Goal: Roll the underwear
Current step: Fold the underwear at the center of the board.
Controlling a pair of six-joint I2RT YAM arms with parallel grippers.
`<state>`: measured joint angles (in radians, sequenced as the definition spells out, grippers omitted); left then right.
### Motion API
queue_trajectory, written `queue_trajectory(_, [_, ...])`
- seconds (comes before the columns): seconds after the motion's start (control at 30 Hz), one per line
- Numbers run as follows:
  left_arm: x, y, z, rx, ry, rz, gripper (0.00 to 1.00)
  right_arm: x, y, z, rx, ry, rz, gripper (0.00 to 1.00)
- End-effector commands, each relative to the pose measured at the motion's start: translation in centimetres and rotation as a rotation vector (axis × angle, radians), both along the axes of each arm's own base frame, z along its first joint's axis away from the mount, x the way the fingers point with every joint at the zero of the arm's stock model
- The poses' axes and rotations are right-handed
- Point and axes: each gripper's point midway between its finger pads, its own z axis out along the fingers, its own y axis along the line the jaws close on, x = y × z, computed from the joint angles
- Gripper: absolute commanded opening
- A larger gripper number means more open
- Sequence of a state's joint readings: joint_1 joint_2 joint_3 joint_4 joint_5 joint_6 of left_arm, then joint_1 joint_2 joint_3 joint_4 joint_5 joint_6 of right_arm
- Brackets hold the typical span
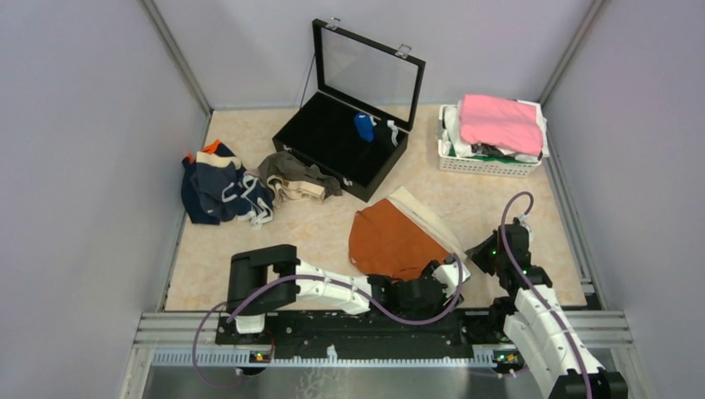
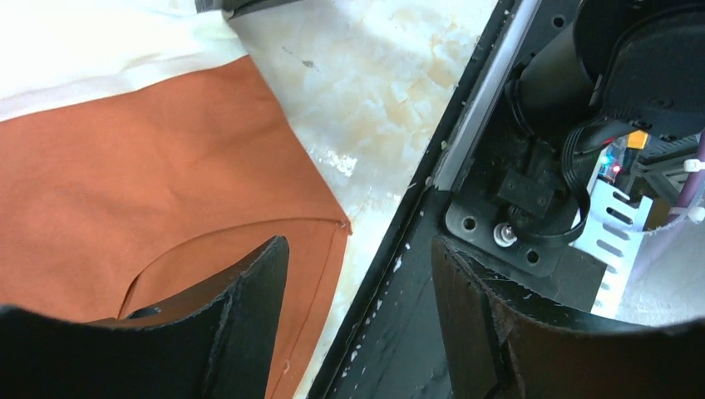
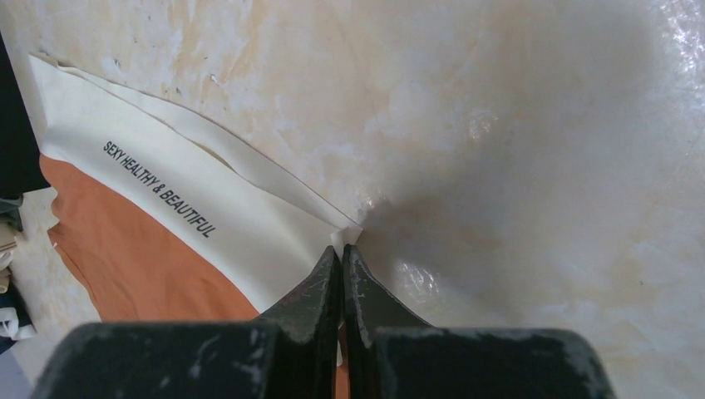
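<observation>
Orange brief: thin, smooth rust cloth, lying flat by the table's near edge, right of the middle; curved leg hems, a few soft creases.
Waistband: broad cream strip along the brief's far-right side, stiff-looking and straight-edged.
Table: glossy beige marbled top.
Right gripper: scuffed black fingers pressed together, pinching the waistband's corner at their tips.
Left gripper: fingers spread wide and holding nothing; one over the brief's near corner, the other over the black rail at the near edge.
Top view: a rumpled navy pile and an olive brief near the left edge; a black case with its glass lid raised, far middle; a white slotted basket at the far right corner, a pink cloth folded on top.
Right wrist view only: black print on the waistband, "SEXY HEALTHY & BEAUTIFUL".
Left wrist view only: the brief's stitched hem ending in a sharp point, and the rail's bolts and cables.
</observation>
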<state>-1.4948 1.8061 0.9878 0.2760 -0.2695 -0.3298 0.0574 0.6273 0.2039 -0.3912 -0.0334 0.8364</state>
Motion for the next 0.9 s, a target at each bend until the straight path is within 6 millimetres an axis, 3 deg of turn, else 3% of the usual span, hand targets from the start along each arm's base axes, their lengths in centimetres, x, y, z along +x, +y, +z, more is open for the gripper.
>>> queue_trajectory(0.0, [0.4,-1.3,-0.2,0.023,-0.042,0.029,0.70,0.1,0.3,0.1,0.034,-0.009,-0.010,0.00])
queue_trajectory(0.43, [1.2,-2.5,-3.8,0.143,-0.104,0.096,0.66,0.2,0.5,0.1,0.038,-0.009,0.005,0.00])
queue_trajectory(0.7, [1.6,-1.5,-5.3,0.191,-0.102,0.133,0.61,0.2,0.6,0.2,0.040,-0.011,0.012,0.00])
queue_trajectory(0.87, [1.3,-0.4,-6.8,0.222,-0.082,0.139,0.51,0.2,0.5,0.2,0.035,-0.010,0.005,0.00])
